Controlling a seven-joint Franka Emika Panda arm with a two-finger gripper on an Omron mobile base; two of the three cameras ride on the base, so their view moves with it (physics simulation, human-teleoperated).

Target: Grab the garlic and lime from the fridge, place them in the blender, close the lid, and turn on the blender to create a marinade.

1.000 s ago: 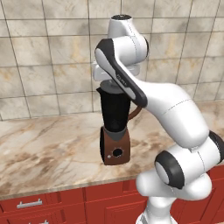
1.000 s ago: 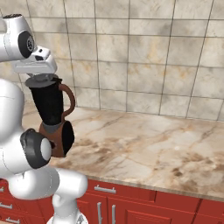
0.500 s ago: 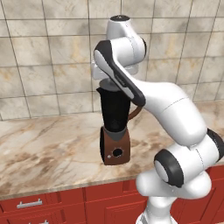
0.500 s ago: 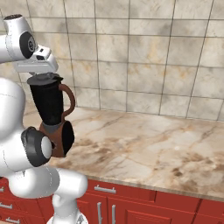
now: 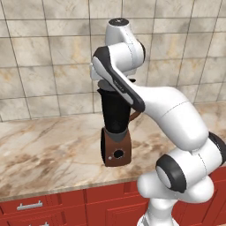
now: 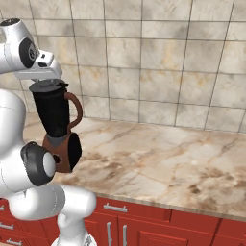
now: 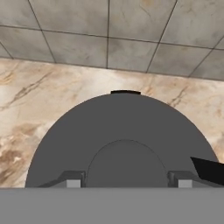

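Jaws spread wide, gripping the lid, gripper poised right over the blender, its fingertips showing on either side of the raised knob in the hand view. The lid is held just over the blender, which stands on the marble counter near the tiled wall. The left base view shows the round dial on the reddish-brown base; the right base view shows the curved handle and red cabinets below.
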